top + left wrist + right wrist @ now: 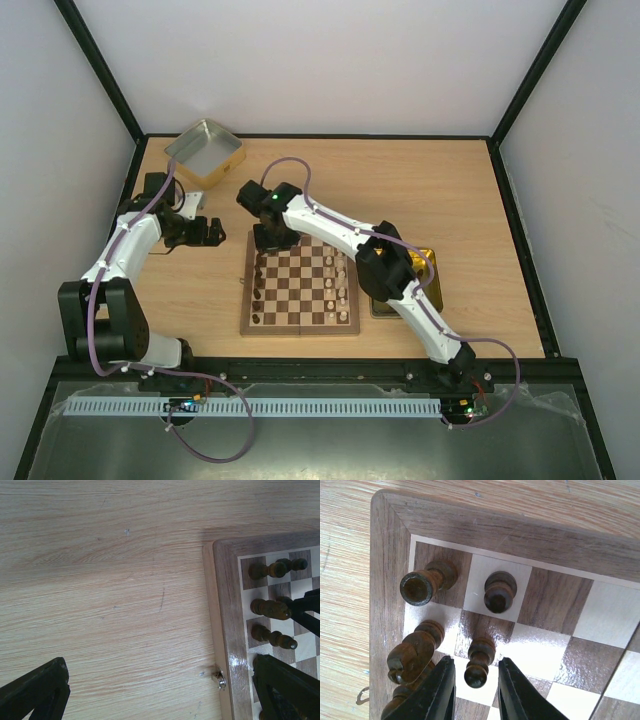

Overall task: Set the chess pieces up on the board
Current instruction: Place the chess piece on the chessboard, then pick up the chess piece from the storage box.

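The board (300, 290) lies in the middle of the table. Dark brown chess pieces (260, 285) stand along its left side and cream-white ones (340, 285) along its right. My right gripper (270, 240) hangs over the board's far left corner. In the right wrist view it (476, 680) is open, its fingers straddling a dark pawn (479, 662) with a gap on each side. A dark rook (422, 584), a second pawn (499, 591) and a knight (412, 655) stand close by. My left gripper (205, 232) is open and empty over bare table left of the board (225, 630).
A square tin with a silver inside (205, 152) stands at the far left corner. A yellow-gold tin (430, 272) lies right of the board, partly under the right arm. A metal clasp (219, 680) sticks out of the board's edge.
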You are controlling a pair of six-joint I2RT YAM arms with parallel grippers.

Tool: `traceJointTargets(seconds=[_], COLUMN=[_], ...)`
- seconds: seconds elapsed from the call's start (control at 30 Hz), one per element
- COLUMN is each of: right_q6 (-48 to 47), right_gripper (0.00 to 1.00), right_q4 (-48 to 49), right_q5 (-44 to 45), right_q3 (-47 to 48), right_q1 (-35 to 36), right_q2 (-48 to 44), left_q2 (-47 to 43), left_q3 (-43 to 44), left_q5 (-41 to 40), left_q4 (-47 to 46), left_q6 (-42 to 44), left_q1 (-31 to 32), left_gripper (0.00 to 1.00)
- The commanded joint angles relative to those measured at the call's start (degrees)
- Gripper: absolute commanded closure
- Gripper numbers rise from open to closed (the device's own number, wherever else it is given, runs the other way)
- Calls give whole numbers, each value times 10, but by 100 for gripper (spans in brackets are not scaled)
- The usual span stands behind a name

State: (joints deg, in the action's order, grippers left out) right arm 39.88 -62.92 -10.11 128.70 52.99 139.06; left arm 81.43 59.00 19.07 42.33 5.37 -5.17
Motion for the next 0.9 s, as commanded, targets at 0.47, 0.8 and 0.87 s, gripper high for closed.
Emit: traceJointTargets(seconds=[0.47,0.8,0.87], right_q6=[19,25,27], right_gripper=[70,70,70], right_q4=[-17,67,80], right_q5=[82,80,81], right_q3=[-136,-528,-589], right_q1=[-26,-154,-169], right_q2=[-222,-507,-546], left_q2=[-8,0,6], left_q3=[-7,4,11], left_q5=[-5,-12,-16], left_q4=[5,21,27], left_q6=[3,19,24], left_q1=[-1,3,5], left_gripper=[0,0,0])
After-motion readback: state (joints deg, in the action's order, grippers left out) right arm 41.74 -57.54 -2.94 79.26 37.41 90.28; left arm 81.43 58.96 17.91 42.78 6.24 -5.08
